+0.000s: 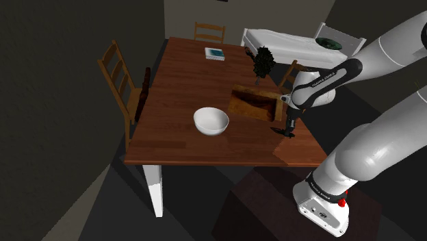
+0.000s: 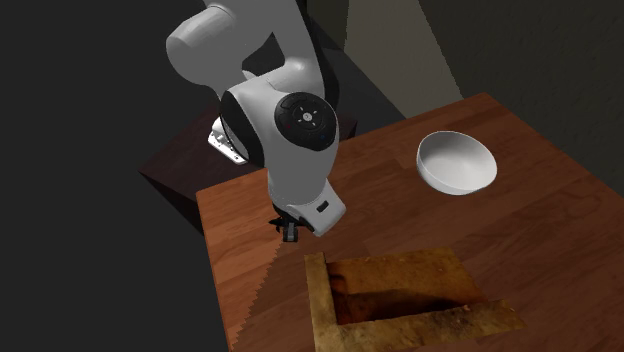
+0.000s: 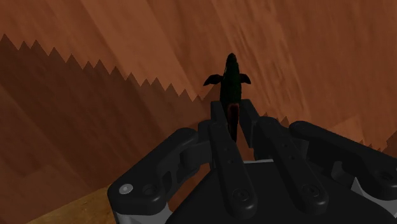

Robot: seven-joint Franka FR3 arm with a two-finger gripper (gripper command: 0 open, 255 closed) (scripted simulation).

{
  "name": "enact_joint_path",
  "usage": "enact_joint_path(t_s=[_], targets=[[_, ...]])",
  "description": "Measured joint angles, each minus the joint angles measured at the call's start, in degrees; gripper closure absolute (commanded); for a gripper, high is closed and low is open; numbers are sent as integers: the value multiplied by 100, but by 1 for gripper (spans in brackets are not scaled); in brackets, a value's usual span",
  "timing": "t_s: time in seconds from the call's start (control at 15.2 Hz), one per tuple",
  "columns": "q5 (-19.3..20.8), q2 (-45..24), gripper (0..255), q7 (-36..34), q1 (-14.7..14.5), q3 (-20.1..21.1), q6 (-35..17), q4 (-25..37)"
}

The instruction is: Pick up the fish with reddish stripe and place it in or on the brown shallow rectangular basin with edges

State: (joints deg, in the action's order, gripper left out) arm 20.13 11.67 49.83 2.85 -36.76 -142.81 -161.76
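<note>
Black fingers (image 3: 224, 141) are clenched on the fish (image 3: 230, 79). In the wrist view they press one end of it from both sides, just where the reddish stripe shows. The dark body with its two small side fins sticks out beyond the tips. I think this narrow grip is chosen because the fish is thin and its flat sides give the pads something to press on. Beyond it lies the brown wooden tabletop (image 3: 127, 76), crossed by a saw-toothed shadow edge.

In the shoulder view the fingers (image 1: 288, 130) hang low at the right middle of the frame, near the tabletop's front edge. They are just beside the brown basin (image 1: 279, 106), so the way to the goal looks short. A white bowl (image 1: 211, 121) stands at the centre of that frame, apart from this way.

I cannot tell whether the fish is lifted or touches the wood, or which end is its head. In the second exterior view the white arm (image 2: 265, 150) covers most of the hand. The basin (image 2: 322, 305) is cut off there by the lower edge of the frame, and its inside is in deep shadow.
</note>
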Motion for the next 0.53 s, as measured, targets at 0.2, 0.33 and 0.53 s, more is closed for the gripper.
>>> enact_joint_path(t_s=[0.2, 0.33, 0.53], targets=[[0, 0, 255, 0, 0, 0, -1, 0], [57, 138, 255, -31, 37, 27, 142, 14], [140, 422, 255, -92, 98, 99, 455, 55]])
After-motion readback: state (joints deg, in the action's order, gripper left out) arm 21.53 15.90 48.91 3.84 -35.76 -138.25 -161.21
